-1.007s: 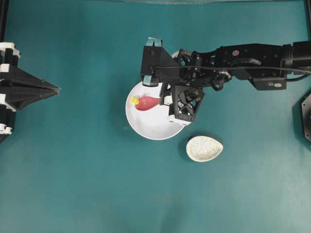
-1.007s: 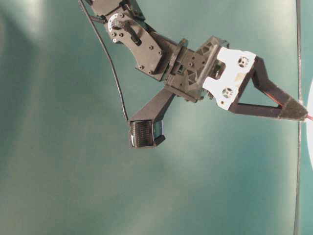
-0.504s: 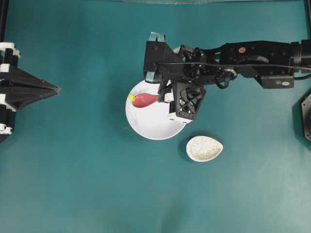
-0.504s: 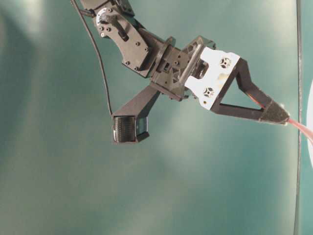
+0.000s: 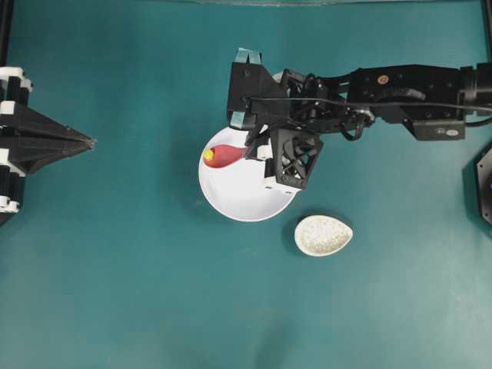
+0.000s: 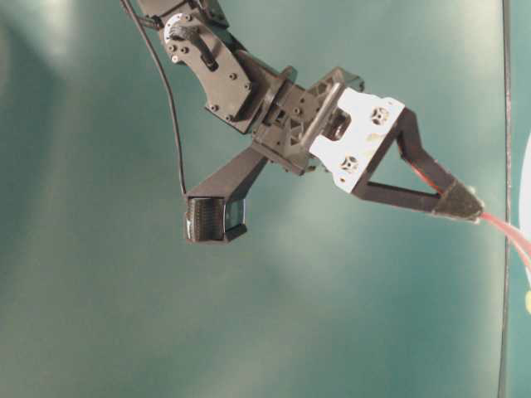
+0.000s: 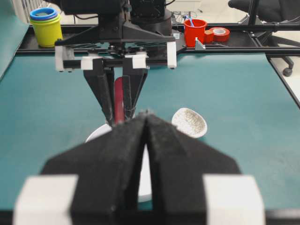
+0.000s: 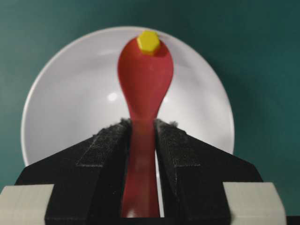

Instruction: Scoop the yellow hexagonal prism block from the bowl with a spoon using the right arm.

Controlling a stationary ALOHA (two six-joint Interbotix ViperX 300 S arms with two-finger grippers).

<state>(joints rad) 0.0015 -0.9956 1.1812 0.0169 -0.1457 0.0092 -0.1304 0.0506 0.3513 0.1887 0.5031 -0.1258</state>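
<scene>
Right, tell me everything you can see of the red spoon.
The spoon is glossy red-pink and looks like smooth plastic or ceramic, with an oval scoop and a straight handle. The right claw is shut on the handle, its padded fingers pressing both sides. The scoop reaches out over the white bowl, and the yellow hexagonal block sits at its far tip.

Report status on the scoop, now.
Right gripper shut on the spoon. Left gripper shut, parked away from the bowl. Yellow block sits at the scoop's tip, over the bowl. Nothing in the way.
</scene>
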